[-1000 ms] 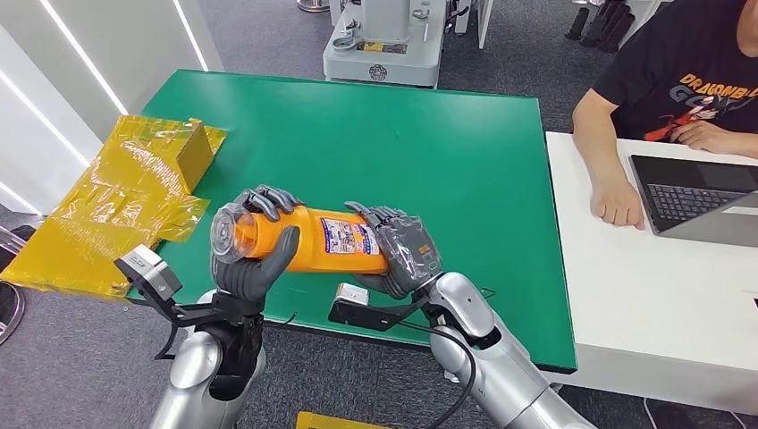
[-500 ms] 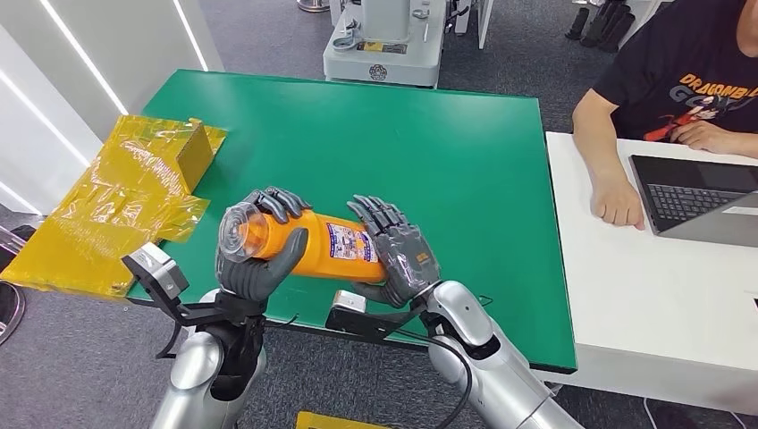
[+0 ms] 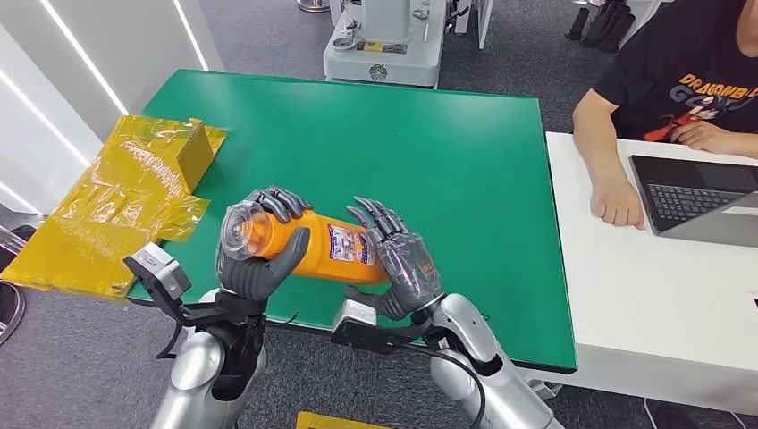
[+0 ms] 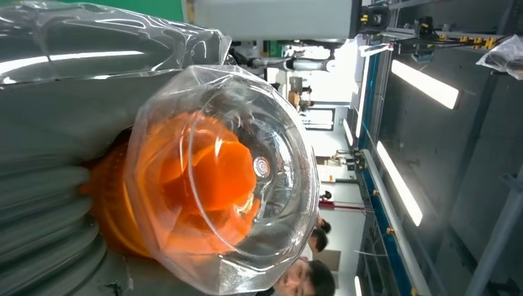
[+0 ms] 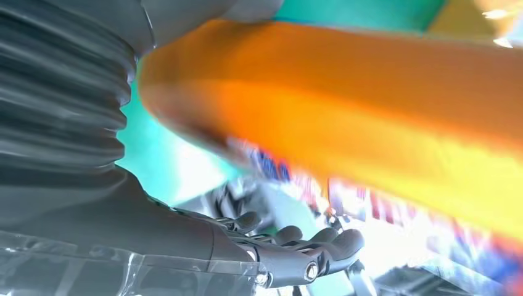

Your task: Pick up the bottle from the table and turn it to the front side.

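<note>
Bottle gripped by left hand, right hand spread beside it, near table edge

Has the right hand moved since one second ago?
Yes. The right hand has opened off the bottle and risen a little beside it.

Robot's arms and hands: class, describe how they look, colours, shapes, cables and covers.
Both arms are smooth silver shells. The left hand and right hand are dark grey, many-fingered, under clear plastic wrap, with grey ribbed wrist covers. A black bracket at each wrist carries a small silver camera box, and a black cable runs along the right arm.
</note>
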